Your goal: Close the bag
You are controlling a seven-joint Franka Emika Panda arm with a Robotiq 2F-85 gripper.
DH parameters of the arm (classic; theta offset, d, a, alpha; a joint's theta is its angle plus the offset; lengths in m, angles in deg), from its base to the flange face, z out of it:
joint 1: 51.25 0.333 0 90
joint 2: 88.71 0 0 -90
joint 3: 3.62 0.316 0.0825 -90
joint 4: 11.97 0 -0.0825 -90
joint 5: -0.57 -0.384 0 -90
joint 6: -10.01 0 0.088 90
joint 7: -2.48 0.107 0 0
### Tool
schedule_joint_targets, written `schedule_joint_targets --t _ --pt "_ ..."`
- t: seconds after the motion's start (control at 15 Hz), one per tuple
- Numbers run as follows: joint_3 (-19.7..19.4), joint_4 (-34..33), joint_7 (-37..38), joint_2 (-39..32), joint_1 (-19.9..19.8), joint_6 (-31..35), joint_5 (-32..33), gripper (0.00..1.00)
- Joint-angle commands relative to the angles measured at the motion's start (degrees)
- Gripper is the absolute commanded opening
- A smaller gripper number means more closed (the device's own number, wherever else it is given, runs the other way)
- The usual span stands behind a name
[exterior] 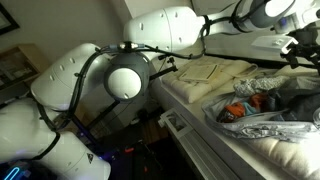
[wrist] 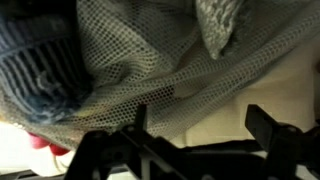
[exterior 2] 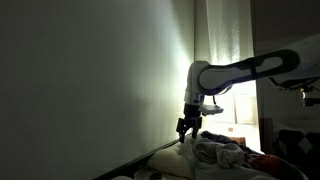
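Hovering over the bag [exterior: 258,122], your gripper [exterior 2: 186,128] hangs w/ jaws spread wide, nothing held; bag's just below, stretched left-to-right.

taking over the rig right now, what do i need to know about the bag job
Gripper: fingers open, holding nothing; it hovers low near the bag.
Bag: lies crumpled beside the folded cream cloth. It looks open, with orange and red items showing.
Done: approach only; nothing gripped.
Left: take hold of the bag's edge and close it.
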Motion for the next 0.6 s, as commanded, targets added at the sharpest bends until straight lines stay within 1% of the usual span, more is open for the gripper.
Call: schedule_joint_targets --t 0.0,0.27,0.33,0.4,0.47,0.53 --pt "3.05 1.51 3.40 1.03 -1.34 -0.92 -4.12 1.00" --pt "4.48 1.76 8.44 1.09 -2.49 -2.04 -6.91 1.00" --pt "3.71 1.99 11.09 1.21 -2.32 -2.82 -6.50 1.00" --pt "2.98 -4.04 13.51 -2.05 -2.24 -6.76 -6.50 1.00" --pt "3.37 2.17 14.69 1.32 -2.39 -5.17 -6.34 1.00" --pt "3.34 1.94 16.01 1.17 -2.38 -5.69 -6.22 1.00"
